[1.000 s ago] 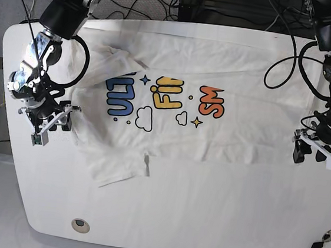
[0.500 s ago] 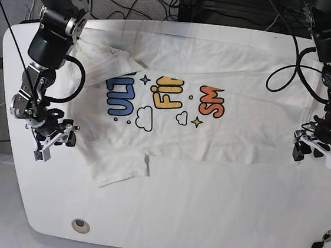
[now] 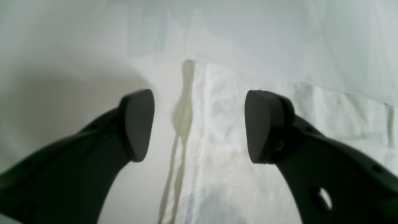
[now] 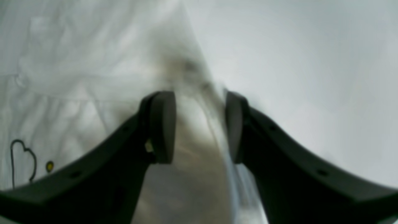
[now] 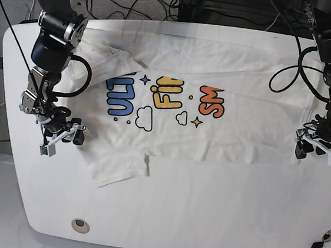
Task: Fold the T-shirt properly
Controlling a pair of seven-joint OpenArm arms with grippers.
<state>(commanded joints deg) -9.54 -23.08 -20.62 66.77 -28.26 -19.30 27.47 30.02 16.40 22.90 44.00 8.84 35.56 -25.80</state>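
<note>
The T-shirt point(image 5: 171, 124) lies spread over the middle of the white table point(image 5: 185, 215) in the base view, its far part reaching toward 12 o'clock. The printed letters run from 10 o'clock to 1 o'clock, and a white flap of cloth points to 7 o'clock.

The left gripper point(image 3: 199, 126) is at the shirt's 4 o'clock corner in the base view. Its jaws are spread, with the shirt's edge showing between the tips and nothing pinched.

The right gripper point(image 4: 200, 127) is at the shirt's 8 o'clock side in the base view, its jaws spread too, with the edge of the cloth running between the tips.
</note>
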